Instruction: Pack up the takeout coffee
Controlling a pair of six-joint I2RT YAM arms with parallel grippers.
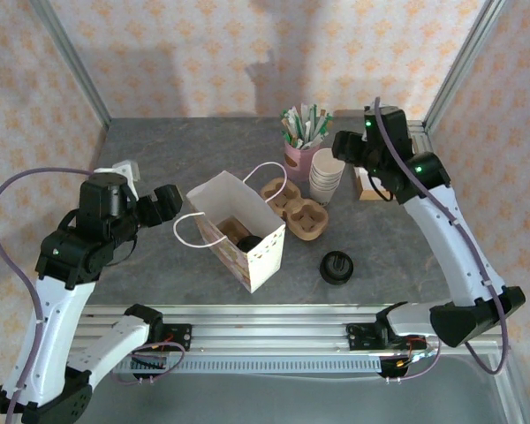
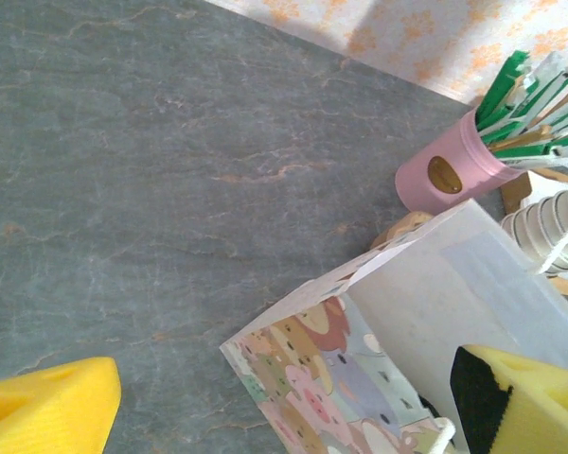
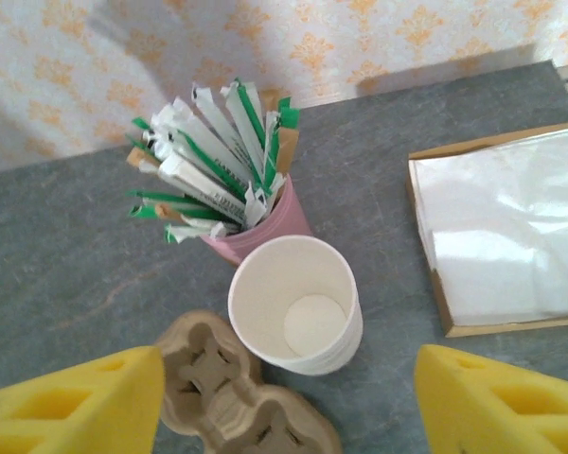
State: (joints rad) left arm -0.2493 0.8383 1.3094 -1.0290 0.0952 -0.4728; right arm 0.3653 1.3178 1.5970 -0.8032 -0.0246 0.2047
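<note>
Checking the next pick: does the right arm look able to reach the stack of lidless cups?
Probably yes: the right gripper hangs open right above the cup stack, its rim uncovered; pink holder and carrier sit beside it.

Quantity one each: paper bag (image 1: 263,256) with two white loop handles (image 1: 184,231), takeout coffee (image 1: 247,241) (black lid showing), cardboard carrier (image 1: 305,216) with at least two wells, pink cup (image 3: 289,219), stack of cream cups (image 1: 325,177), stack of black lids (image 1: 336,267), and flat tray (image 3: 435,293) of white napkins (image 3: 511,222). The pieces in the cup stack, the lid stack and the napkin pile cannot be counted. The green-and-white wrapped sticks (image 3: 208,161) number more than ten, exact count unreadable; robot arms (image 1: 62,265): two.
</note>
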